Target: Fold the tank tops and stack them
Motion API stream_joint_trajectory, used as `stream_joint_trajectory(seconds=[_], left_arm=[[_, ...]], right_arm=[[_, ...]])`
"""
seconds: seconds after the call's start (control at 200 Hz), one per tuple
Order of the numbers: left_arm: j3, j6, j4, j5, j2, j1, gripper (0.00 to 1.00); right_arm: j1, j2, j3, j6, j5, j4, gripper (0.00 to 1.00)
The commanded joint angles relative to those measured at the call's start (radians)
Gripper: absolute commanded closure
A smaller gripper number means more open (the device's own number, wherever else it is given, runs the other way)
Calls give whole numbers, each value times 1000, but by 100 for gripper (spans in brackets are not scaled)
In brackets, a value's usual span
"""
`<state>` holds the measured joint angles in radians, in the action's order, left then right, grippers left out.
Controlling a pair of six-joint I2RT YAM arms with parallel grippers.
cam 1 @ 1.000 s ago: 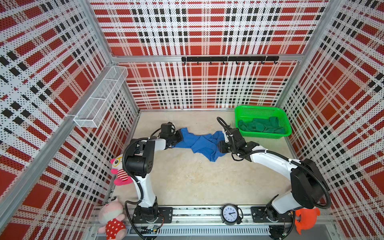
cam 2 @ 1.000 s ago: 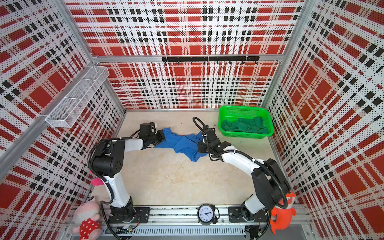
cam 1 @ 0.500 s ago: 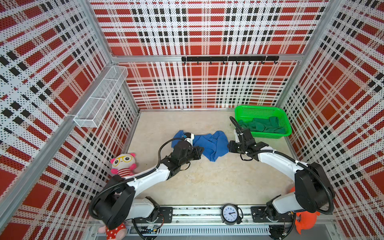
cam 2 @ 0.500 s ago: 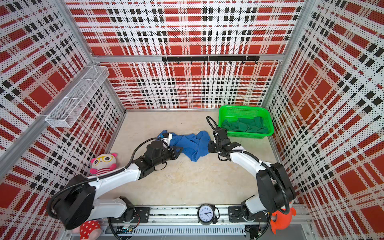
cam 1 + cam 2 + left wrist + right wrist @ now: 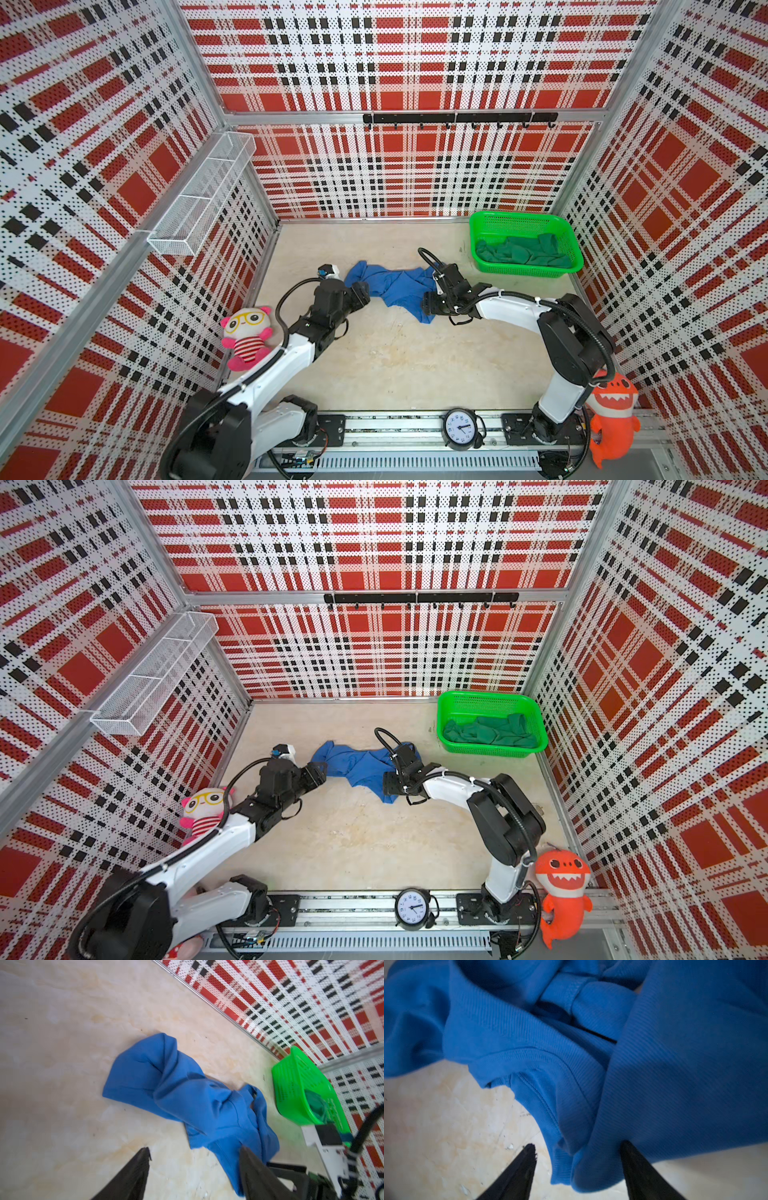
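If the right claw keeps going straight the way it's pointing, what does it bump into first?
The crumpled royal blue cloth tank top: its hem lies right ahead of the right claw, partly between its open jaws. Whether it already touches is hard to tell.

floor [image 5: 386, 365] open nearside, blue top [image 5: 395, 286], basket [image 5: 528, 272] beyond

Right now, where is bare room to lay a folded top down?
Widest free patch: front middle of the beige table, between the crumpled royal blue cloth tank top and the round black clock. A narrower strip lies behind it, beside the bright green plastic mesh basket. Crowded: the top's sides, flanked by left gripper and right gripper.
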<state>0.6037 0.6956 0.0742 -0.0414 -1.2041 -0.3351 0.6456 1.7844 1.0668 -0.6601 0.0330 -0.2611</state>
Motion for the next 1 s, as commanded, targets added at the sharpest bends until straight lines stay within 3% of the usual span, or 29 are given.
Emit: stream_joint_trajectory(seconds=[0.0, 0.06, 0.12, 0.185, 0.251, 0.316, 0.471, 0.621, 0.782, 0.997], left_arm=[[97, -56, 125, 36, -138, 19, 24], [153, -78, 122, 38, -226, 12, 18], [189, -92, 127, 27, -301, 3, 10], [212, -87, 128, 21, -370, 1, 6], [221, -70, 142, 31, -433, -2, 11], [220, -52, 164, 55, -478, -10, 26], [216, -48, 187, 57, -523, -31, 100], [188, -76, 143, 55, -447, -35, 100], [97, -96, 21, 48, -256, -45, 100], [85, -77, -194, -29, 100, -57, 100]], right_arm=[[-1, 23, 15, -36, -105, -39, 70], [-2, -3, 0, -31, -144, -53, 86], [-3, -33, -12, -13, -170, -62, 94], [-3, -60, -22, 7, -174, -60, 98], [-3, -80, -28, 20, -168, -58, 100], [-3, -96, -27, 36, -171, -59, 100], [-24, -134, -10, 87, -201, -70, 100], [-69, -165, 36, 173, -231, -51, 100], [-115, -155, 176, 279, -233, -18, 100], [-164, -102, 412, 402, -91, 80, 100]])
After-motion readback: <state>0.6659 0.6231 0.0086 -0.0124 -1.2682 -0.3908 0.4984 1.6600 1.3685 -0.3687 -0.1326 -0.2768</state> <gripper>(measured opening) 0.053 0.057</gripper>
